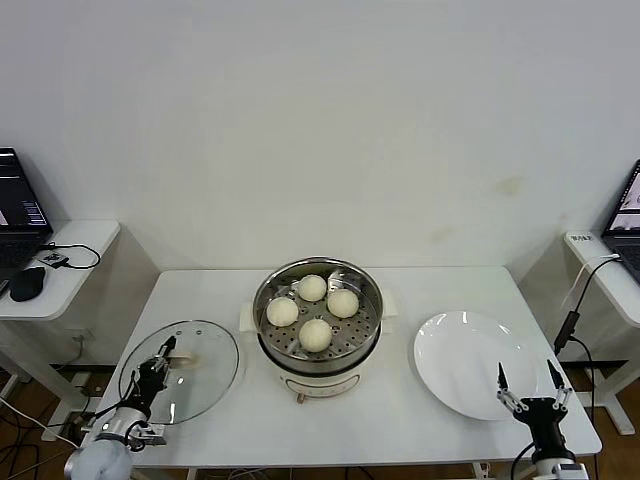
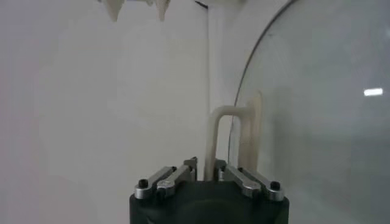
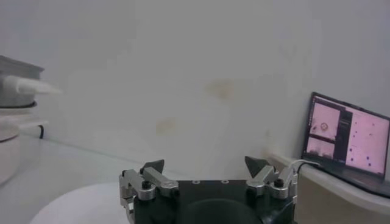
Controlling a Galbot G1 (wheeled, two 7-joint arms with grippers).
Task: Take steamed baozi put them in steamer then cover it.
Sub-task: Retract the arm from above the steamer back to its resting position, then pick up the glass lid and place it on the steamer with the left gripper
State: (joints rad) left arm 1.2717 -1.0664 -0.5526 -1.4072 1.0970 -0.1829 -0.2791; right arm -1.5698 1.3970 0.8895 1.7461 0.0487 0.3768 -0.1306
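Note:
Four cream-white baozi [image 1: 312, 288] sit on the perforated tray inside the steel steamer [image 1: 263, 300] at the table's middle. The steamer has no cover on it. The glass cover [image 1: 210, 355] lies on the table at the front left. My left gripper [image 1: 160, 358] is shut on the cover's cream handle [image 1: 184, 357]. In the left wrist view the fingers [image 2: 190, 165] pinch the handle [image 2: 226, 115] beside the glass [image 2: 317, 122]. My right gripper [image 1: 525, 370] is open and empty at the front right, by the plate's near edge; its jaws also stand wide apart in the right wrist view [image 3: 205, 163].
An empty white plate [image 1: 450, 350] lies right of the steamer and shows in the right wrist view [image 3: 79, 204]. Side tables with laptops [image 1: 15, 210] stand left and right of the table. A cable [image 1: 572, 320] hangs at the right edge.

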